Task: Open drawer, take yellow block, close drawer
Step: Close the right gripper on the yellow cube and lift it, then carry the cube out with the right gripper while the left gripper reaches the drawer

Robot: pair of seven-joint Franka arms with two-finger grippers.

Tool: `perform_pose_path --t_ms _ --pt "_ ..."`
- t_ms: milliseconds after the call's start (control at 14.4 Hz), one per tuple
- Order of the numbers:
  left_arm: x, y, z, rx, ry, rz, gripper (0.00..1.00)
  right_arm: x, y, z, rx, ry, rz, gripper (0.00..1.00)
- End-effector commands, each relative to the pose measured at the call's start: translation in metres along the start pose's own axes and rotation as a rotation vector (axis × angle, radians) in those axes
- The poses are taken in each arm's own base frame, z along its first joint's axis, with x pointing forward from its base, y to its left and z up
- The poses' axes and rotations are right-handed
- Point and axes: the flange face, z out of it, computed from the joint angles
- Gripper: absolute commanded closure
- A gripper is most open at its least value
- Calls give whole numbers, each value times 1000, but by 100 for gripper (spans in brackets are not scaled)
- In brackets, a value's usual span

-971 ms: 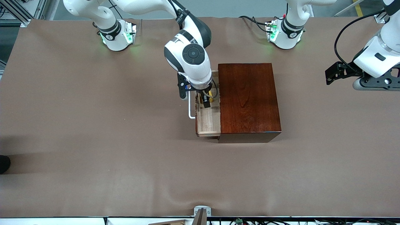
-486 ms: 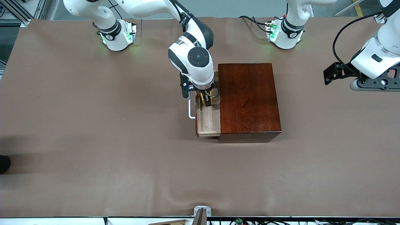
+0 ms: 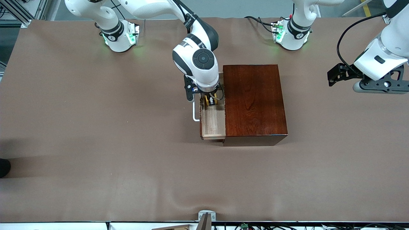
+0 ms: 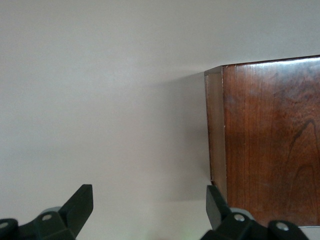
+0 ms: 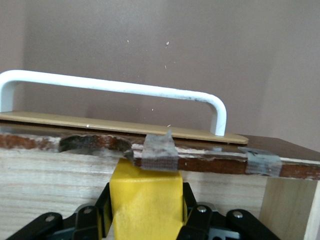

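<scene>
The pale wood drawer (image 3: 213, 123) stands pulled out of the dark reddish-brown box (image 3: 254, 102) toward the right arm's end, its white bar handle (image 3: 194, 112) outward. My right gripper (image 3: 211, 101) is down inside the drawer and shut on the yellow block (image 3: 211, 101). In the right wrist view the yellow block (image 5: 145, 202) sits between the black fingers (image 5: 197, 220), with the drawer's front wall and the handle (image 5: 115, 86) just ahead. My left gripper (image 3: 334, 76) waits open and empty in the air over the table at the left arm's end; its wrist view shows the box's corner (image 4: 265, 130).
The brown table cover (image 3: 96, 143) spreads around the box. The two arm bases (image 3: 119, 35) stand along the table's edge farthest from the front camera. A small metal bracket (image 3: 206, 217) sits at the edge nearest that camera.
My right gripper has closed on the yellow block in the drawer and shifted slightly toward the robots' bases. My left gripper has drifted a little toward the box.
</scene>
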Motion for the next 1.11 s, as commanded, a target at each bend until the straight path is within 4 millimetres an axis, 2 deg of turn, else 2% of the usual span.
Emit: perform_pose_path --t_ms 0,277,347,694,832,1040 --pt "-11 3 -6 -19 -8 11 0 -1 -3 -13 22 3 17 100" --pt "-10 18 -13 -18 -1 37 0 -4 -10 -36 50 -28 23 100" --pt "-10 23 -15 -18 2 45 0 2 -17 -42 49 -29 35 100" --pt "-11 79 -16 -15 5 61 0 14 -24 -51 34 -20 53 100" --pt "-14 99 -14 -11 1 11 0 25 -34 -68 27 -19 64 100" --pt "-16 119 -10 -14 -9 -38 0 45 -52 -93 29 -29 77 100"
